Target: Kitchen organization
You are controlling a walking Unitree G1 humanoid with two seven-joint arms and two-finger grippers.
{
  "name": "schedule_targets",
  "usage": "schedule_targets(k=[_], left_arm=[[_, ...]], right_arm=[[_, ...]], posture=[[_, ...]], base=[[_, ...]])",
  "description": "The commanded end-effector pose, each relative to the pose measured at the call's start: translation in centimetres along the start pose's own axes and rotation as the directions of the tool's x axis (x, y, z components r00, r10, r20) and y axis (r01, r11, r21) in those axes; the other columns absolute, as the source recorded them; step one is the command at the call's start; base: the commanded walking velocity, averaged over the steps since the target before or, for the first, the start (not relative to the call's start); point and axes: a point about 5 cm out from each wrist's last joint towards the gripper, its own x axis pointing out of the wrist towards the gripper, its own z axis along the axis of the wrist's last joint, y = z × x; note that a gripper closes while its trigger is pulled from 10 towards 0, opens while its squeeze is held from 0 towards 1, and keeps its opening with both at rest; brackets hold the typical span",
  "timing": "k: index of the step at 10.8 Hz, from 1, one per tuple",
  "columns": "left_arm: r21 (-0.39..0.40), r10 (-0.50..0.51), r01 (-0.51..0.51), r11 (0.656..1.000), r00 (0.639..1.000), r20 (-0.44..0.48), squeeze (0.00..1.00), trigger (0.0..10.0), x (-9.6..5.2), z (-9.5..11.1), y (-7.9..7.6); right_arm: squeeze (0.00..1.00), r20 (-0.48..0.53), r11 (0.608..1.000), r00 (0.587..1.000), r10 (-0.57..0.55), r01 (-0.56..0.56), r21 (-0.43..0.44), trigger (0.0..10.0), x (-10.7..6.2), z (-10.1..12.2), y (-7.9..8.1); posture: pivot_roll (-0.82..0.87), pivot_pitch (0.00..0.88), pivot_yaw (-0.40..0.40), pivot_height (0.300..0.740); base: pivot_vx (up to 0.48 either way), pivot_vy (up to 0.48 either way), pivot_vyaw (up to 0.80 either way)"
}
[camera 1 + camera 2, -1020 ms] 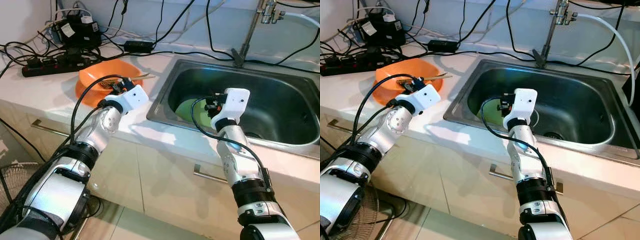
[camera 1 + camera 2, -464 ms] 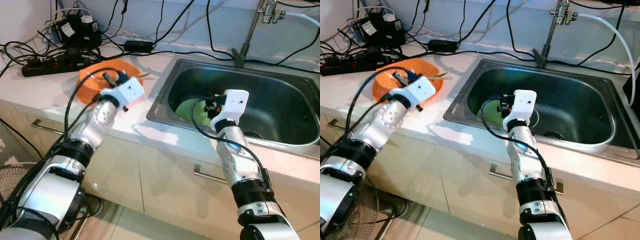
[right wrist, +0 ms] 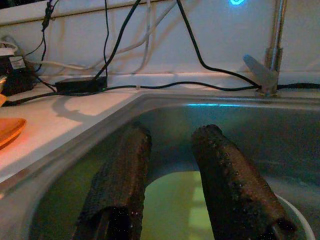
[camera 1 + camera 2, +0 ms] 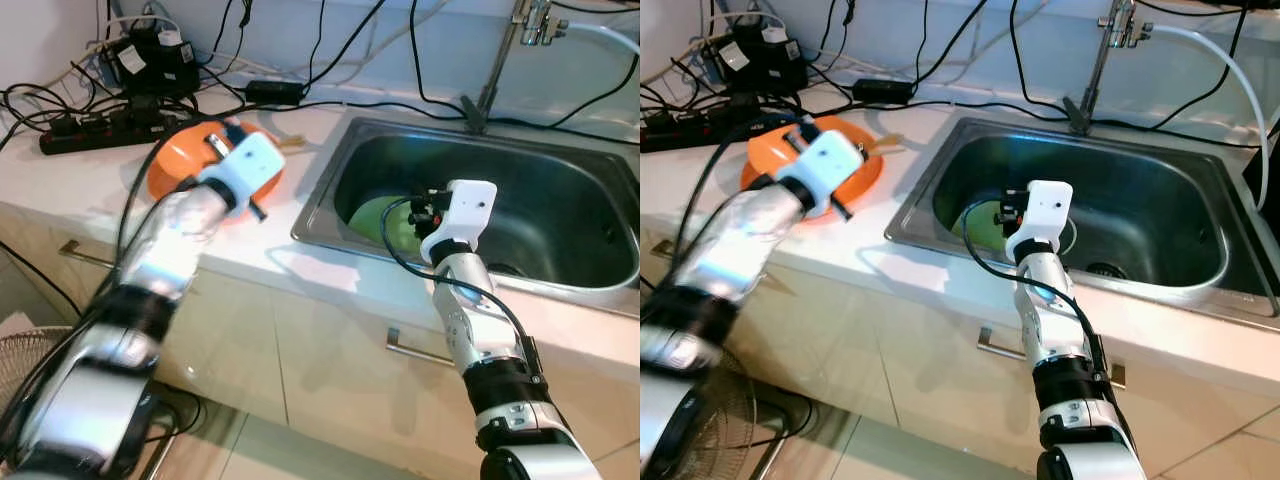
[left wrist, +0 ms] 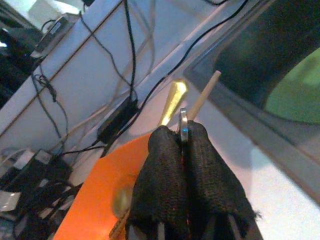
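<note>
i hold my left gripper (image 5: 184,145) clamped on a thin metal utensil (image 5: 183,121) above the orange plate (image 4: 176,172), to carry it off, while my right gripper (image 3: 172,175) waits with fingers apart in the sink (image 4: 560,165).

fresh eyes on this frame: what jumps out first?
The left tool, over the orange plate on the counter, is shut on a thin metal utensil, with gold cutlery and a wooden stick lying on the plate beyond it. The right tool hangs open inside the steel sink, above a green plate at the sink's left end. Behind the plate, a tangle of black cables and a power strip crowds the counter.
</note>
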Motion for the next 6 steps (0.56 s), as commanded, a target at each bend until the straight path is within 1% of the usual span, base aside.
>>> schedule_targets(k=[1,2,3,4,5,6], left_arm=[[-0.048,-0.049,0.049,0.998,0.999,0.0,0.0,10.0,-0.4,0.0,-0.1],[-0.054,-0.065,0.065,0.996,0.998,0.006,0.0,10.0,-0.8,0.1,0.2],[-0.057,-0.067,0.069,0.996,0.997,0.043,0.0,10.0,-1.7,1.1,1.3],[-0.063,-0.043,0.047,0.997,0.997,0.062,0.0,10.0,-2.1,1.7,2.0],[-0.083,-0.02,0.027,0.996,0.995,0.094,0.0,10.0,-2.6,2.7,2.9],[-0.078,0.013,-0.003,0.997,0.992,0.123,0.0,10.0,-3.2,3.8,4.0]], right_arm=[[0.0,0.025,1.0,1.0,0.008,-0.008,-0.003,10.0,0.5,0.7,0.3],[0.0,0.025,1.0,1.0,0.01,-0.01,-0.002,10.0,0.5,0.7,0.3],[0.0,0.026,1.0,1.0,0.014,-0.014,-0.002,10.0,0.6,0.8,0.4],[0.0,0.027,1.0,0.999,0.016,-0.016,-0.002,10.0,0.6,0.8,0.4],[0.0,0.028,1.0,0.999,0.019,-0.019,0.0,10.0,0.7,0.8,0.5],[0.0,0.027,1.0,0.999,0.024,-0.024,0.001,10.0,0.8,0.8,0.6]], posture=[[0.24,0.019,-0.008,0.74],[0.25,0.017,-0.011,0.74],[0.25,0.012,-0.014,0.74],[0.25,0.012,-0.015,0.74],[0.25,0.01,-0.018,0.74],[0.26,0.008,-0.022,0.74]], base=[[0.0,0.0,0.0],[0.0,0.0,0.0],[0.0,0.0,0.0],[0.0,0.0,0.0],[0.0,0.0,0.0],[0.0,0.0,0.0]])
